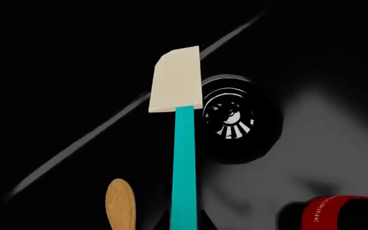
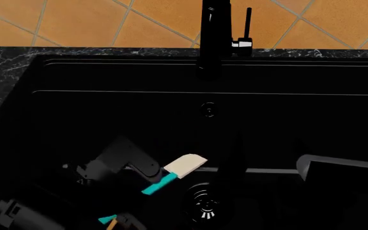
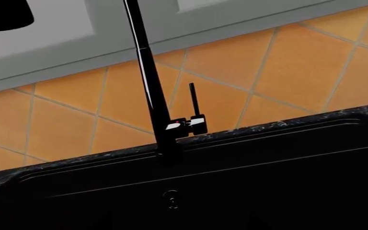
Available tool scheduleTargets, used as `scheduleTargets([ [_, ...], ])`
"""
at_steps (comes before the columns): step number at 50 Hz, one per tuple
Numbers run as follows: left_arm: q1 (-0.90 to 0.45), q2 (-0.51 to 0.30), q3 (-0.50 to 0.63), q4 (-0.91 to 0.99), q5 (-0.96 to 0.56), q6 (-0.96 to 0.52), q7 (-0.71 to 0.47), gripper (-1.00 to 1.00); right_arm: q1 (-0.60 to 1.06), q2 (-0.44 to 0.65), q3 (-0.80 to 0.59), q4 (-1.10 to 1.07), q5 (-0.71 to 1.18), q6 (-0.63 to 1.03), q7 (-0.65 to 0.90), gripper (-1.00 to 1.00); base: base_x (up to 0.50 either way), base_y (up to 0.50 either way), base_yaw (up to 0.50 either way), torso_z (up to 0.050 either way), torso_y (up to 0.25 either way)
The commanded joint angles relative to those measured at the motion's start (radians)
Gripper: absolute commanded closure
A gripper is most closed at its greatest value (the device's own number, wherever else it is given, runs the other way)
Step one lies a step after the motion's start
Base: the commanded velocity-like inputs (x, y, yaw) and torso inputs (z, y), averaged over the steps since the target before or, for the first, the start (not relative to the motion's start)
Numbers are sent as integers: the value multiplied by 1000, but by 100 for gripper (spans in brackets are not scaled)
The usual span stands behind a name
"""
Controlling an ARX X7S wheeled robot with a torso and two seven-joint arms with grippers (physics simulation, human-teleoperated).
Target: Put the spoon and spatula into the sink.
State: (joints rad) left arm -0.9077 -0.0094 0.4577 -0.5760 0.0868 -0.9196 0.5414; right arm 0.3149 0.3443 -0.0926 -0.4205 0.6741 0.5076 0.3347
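Over the sink point(image 2: 107, 76), the left pincer point(image 2: 147, 175) seems clamped on the spatula point(image 1: 182, 139), with the spoon point(image 1: 120, 203) beside; its fingers are hidden. Better to lower near the drain point(image 1: 230, 115) before releasing. Right pincer: not visible.

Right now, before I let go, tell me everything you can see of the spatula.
The spatula has a flat cream blade with one rounded corner and a slim, straight teal handle; it looks like matte plastic or silicone. It hangs over the black sink, blade beside the round metal drain. In the head view its handle runs back to the left gripper, but the grip itself is hidden. The wooden spoon lies beside its handle; whether they touch is unclear.
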Motion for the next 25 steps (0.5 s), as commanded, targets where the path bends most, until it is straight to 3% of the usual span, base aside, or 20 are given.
scheduleTargets([
  [1, -31, 5, 73, -218, -124, 123, -89, 100, -6, 3, 1, 1, 3, -7, 2, -100, 0, 0, 0, 0, 0],
  [8, -23, -14, 142, -193, -151, 122, -83, 100, -9, 4, 2, 4, 5, -13, 2, -100, 0, 0, 0, 0, 0],
  [9, -28, -13, 142, -197, -155, 112, -86, -100, -10, 4, 3, 3, 6, -14, 2, -100, 0, 0, 0, 0, 0],
  [25, -33, -43, 157, -122, -193, 65, -99, -100, 4, 7, -6, -1, 10, -6, 11, -100, 0, 0, 0, 0, 0],
])
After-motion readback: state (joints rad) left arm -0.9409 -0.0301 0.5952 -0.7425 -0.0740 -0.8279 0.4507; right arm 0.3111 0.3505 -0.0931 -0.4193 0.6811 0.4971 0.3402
